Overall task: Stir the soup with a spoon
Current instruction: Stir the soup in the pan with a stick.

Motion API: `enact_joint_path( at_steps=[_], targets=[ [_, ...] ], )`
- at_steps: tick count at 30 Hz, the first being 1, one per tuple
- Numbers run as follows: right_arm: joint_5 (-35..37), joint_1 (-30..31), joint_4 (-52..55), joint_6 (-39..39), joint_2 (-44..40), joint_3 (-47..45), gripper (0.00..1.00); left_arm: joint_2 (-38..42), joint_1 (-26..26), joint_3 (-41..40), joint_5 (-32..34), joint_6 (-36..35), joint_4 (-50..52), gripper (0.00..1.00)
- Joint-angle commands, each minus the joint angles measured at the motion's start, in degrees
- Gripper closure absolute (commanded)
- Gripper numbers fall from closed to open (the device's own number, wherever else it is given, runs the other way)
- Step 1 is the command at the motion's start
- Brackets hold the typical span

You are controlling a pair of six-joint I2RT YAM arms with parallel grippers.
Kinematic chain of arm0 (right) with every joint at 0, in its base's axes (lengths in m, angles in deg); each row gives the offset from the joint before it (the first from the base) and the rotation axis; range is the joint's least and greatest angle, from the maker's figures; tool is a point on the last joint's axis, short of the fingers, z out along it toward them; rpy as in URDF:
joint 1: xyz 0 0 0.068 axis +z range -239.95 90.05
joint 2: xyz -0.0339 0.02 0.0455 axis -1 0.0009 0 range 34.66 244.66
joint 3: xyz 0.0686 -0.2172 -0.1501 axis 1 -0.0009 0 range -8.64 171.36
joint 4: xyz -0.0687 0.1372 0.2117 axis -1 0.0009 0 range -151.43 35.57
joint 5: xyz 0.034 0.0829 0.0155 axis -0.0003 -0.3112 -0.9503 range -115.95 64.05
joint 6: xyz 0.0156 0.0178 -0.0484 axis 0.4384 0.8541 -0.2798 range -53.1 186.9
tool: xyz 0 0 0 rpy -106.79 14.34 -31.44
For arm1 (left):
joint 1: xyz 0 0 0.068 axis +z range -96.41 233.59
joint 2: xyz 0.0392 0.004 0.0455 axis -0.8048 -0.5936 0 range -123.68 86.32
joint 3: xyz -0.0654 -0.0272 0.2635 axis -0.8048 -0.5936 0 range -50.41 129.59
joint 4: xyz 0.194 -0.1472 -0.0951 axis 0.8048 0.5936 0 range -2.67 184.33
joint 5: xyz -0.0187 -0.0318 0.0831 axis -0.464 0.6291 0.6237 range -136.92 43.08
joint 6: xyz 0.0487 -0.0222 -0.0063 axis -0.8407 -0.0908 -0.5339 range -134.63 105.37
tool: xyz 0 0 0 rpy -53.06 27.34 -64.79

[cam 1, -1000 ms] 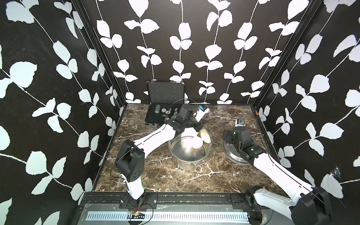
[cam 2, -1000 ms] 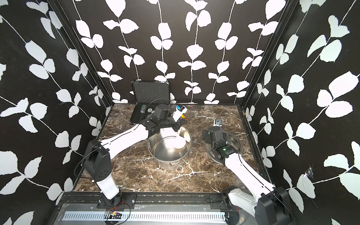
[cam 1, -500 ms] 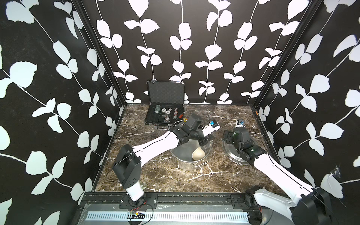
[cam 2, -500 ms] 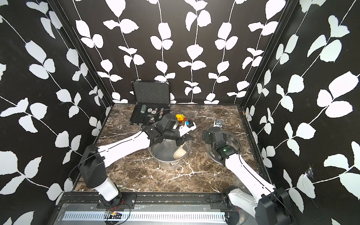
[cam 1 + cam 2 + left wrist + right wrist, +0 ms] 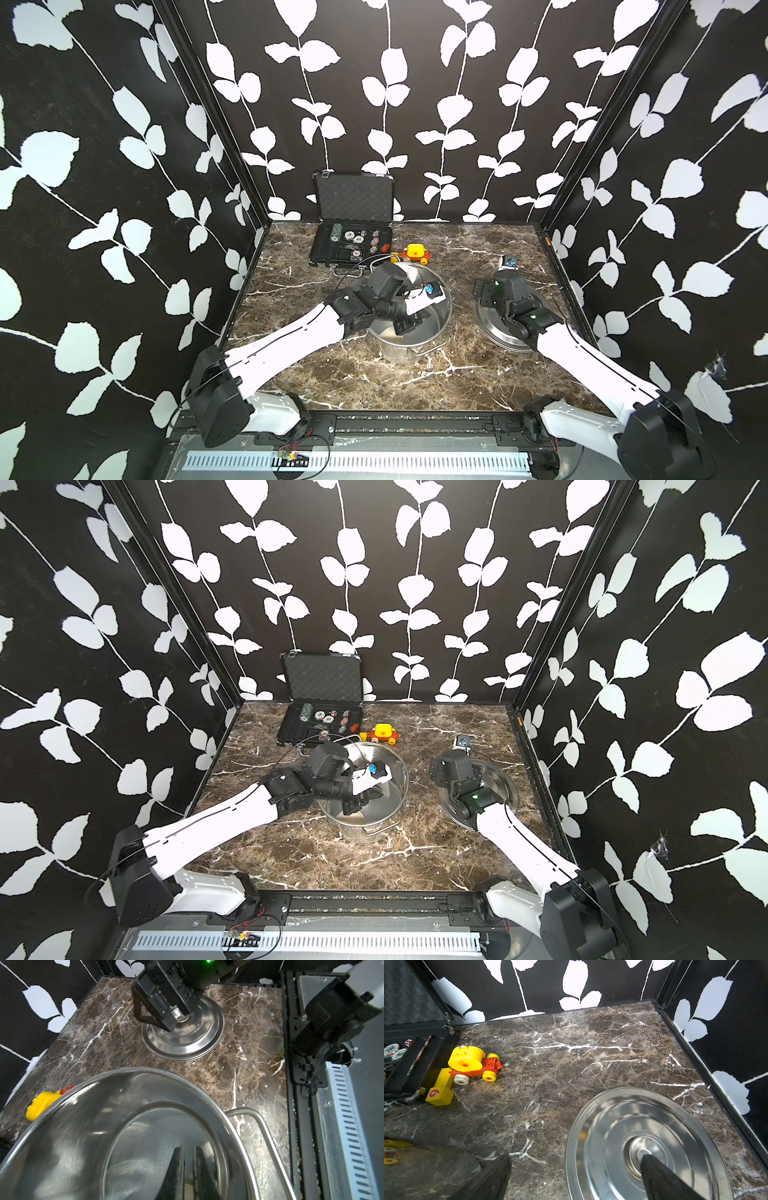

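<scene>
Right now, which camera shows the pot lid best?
Right wrist: the lid is close, knob clear. Left wrist shows it farther off, under the right claw. In both top views the right arm covers its middle.

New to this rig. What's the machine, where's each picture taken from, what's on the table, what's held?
Two white robot arms at a marble table, each ending in a two-fingered hand. Both top views look down from one overhead camera pair; each wrist view rides on an arm. On the table: a steel stockpot, its lid beside it, an open poker-chip case, a yellow-and-red toy vehicle. The left hand is inside the stockpot, shut, apparently on a pale spoon that is mostly hidden. The right hand hangs open over the lid, holding nothing.
</scene>
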Motion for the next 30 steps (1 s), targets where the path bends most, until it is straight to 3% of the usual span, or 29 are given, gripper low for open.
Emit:
enact_joint_path(
  at_steps=[1, 8, 12, 16, 19, 24, 30],
  targets=[
    [-0.56, -0.26, -1.41, 0.85, 0.24, 2.14, 0.01, 2.36, 4.07, -1.38, 3.01, -2.13, 0.00, 1.00],
    [-1.51, -0.27, 1.41, -0.71, -2.09, 3.66, 0.01, 3.37, 6.90, -1.27, 4.48, -5.72, -4.85, 1.00],
    [-3.55, -0.32, 6.95, -1.69, -3.62, 7.60, 0.01, 5.96, 6.53, -1.34, 1.87, -11.91, -5.54, 1.00],
    [-7.76, -0.33, 11.12, -0.19, -4.72, 11.33, 0.01, 10.22, 2.72, -2.47, 4.11, -23.48, -5.19, 1.00],
    [-14.04, -0.35, 13.30, 1.39, -5.36, 14.05, 0.01, 13.36, -1.22, -3.99, 8.04, -31.31, -6.11, 1.00],
    [-29.88, -0.41, 11.79, 5.84, -5.70, 17.56, 0.01, 19.22, -6.22, -11.36, 11.82, -44.33, -16.72, 1.00],
    [-55.91, 0.99, -6.82, 24.32, -0.45, 15.89, 0.09, 21.72, -10.82, -19.52, 16.62, -61.10, -31.32, 1.00]
  ],
)
